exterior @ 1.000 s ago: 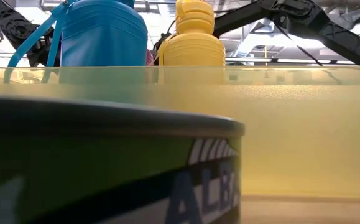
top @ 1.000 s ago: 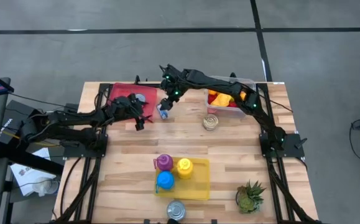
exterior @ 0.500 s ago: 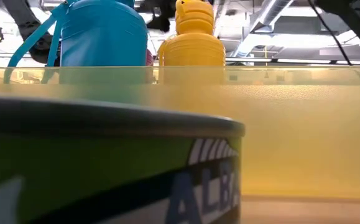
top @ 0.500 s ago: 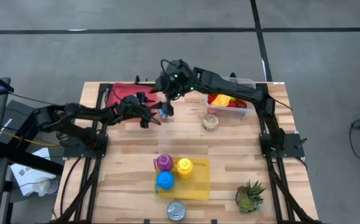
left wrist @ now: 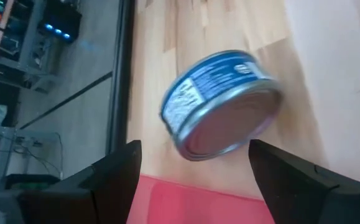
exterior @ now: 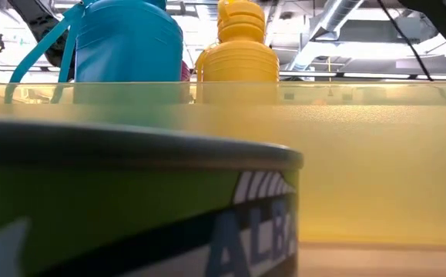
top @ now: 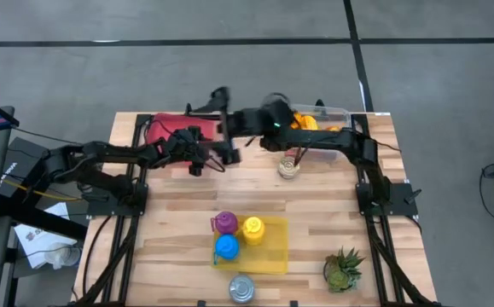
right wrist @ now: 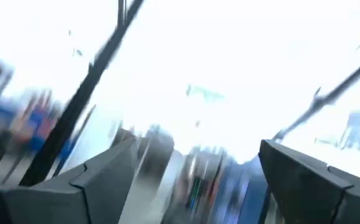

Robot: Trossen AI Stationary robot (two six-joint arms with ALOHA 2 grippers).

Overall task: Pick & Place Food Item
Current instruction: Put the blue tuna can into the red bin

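Over on the left, the left arm reaches low across the wooden desk (top: 332,213), and its end effector (top: 202,158) is spread open just in front of the red mat (top: 165,128) at the far edge. Just ahead of those parted fingers (left wrist: 114,177) sits the blue-labelled tin (left wrist: 220,102), tipped on its side on the wood beside the mat, not touched by either finger. Just to the right, the right arm is stretched out from the far right corner, its end effector (top: 221,101) lifted high above the mat with the jaws wide apart and nothing in them. Further right stands a small glass jar (top: 289,166), and behind it the clear bin (top: 336,111) of yellow and red food.
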